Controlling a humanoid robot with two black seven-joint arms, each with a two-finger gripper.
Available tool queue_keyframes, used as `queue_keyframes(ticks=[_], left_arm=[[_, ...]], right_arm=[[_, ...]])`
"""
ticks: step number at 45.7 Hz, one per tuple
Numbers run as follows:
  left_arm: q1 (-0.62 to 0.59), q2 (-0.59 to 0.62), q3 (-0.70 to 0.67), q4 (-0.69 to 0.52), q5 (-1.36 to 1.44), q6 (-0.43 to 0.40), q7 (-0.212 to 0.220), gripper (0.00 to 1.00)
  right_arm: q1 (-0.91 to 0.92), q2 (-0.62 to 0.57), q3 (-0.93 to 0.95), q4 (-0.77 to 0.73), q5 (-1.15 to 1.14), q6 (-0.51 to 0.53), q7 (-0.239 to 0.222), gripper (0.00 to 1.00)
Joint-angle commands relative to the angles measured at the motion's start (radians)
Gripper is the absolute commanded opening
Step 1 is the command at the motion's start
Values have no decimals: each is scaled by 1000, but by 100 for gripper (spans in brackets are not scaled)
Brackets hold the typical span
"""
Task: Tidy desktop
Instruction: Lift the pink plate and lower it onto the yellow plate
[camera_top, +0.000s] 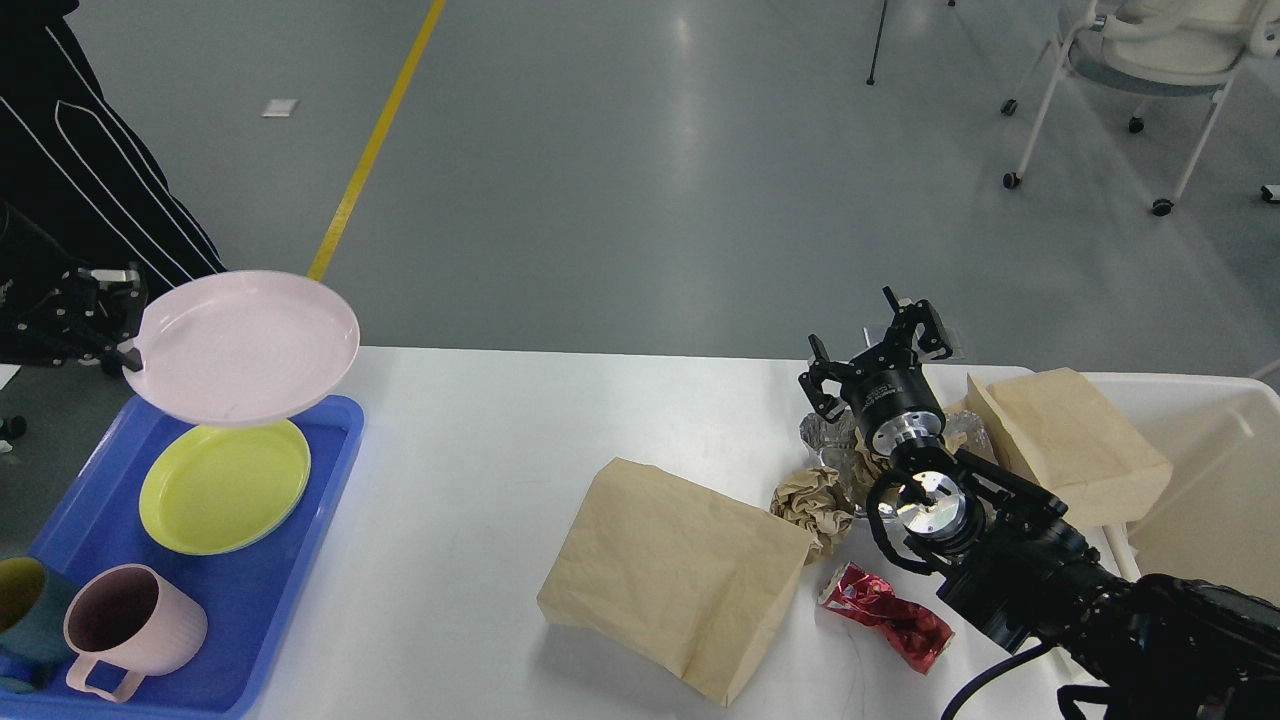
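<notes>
Holding pink plate by its rim in left gripper, hovering over yellow plate in blue tray. Right gripper hanging wide open, empty, above crumpled paper on desktop. Guessing paper is light, soft; pinching a raised fold should work.

Glossy grey concrete floor reflecting overhead light, crossed by a painted yellow line; a white metal-framed wheeled chair stands far right.
</notes>
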Motion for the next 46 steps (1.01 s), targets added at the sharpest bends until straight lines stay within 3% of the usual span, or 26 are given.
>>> queue_keyframes(ticks=[1, 5, 16, 28, 41, 46], left_arm=[[131, 2, -26, 29, 7, 0, -7, 0], [199, 1, -46, 31, 10, 9, -5, 0], [319, -64, -49, 31, 38, 406, -7, 0], [454, -179, -41, 35, 41, 747, -7, 0], [541, -255, -38, 46, 41, 939, -13, 0], [552, -255, -38, 46, 41, 962, -25, 0]], right_arm=[[0, 0, 0, 1, 0, 0, 0, 100], [0, 0, 0, 2, 0, 0, 0, 100], [0, 0, 0, 2, 0, 0, 0, 100], [0, 0, 0, 0, 0, 0, 0, 100], [0, 0, 0, 2, 0, 0, 0, 100], [0, 0, 0, 2, 0, 0, 0, 100]])
